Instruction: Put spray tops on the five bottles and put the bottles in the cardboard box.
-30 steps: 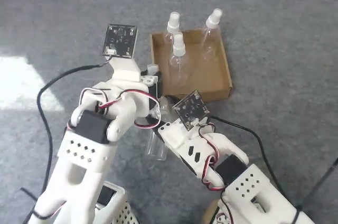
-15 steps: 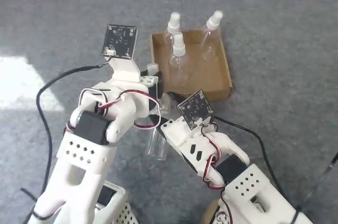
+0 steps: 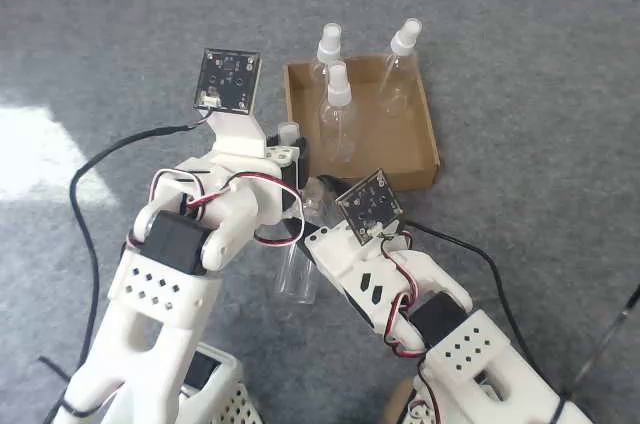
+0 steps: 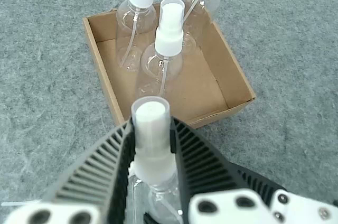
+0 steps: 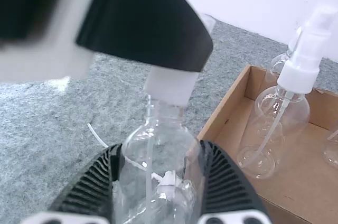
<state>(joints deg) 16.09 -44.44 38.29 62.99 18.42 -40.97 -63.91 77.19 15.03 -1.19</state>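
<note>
High view: the box (image 3: 430, 149) sits on the grey table (image 3: 540, 64), with three capped bottles (image 3: 337, 116) upright inside. The left gripper (image 3: 289, 147) and the right gripper (image 3: 314, 202) meet just beside the box's near corner.

Left wrist view: the left jaws are clamped on a white top (image 4: 151, 123), which stands at the neck of a clear bottle (image 4: 154, 195) outside the box.

Right wrist view: the right jaws grip that bottle by its body. It is upright, with the top directly above it.
</note>
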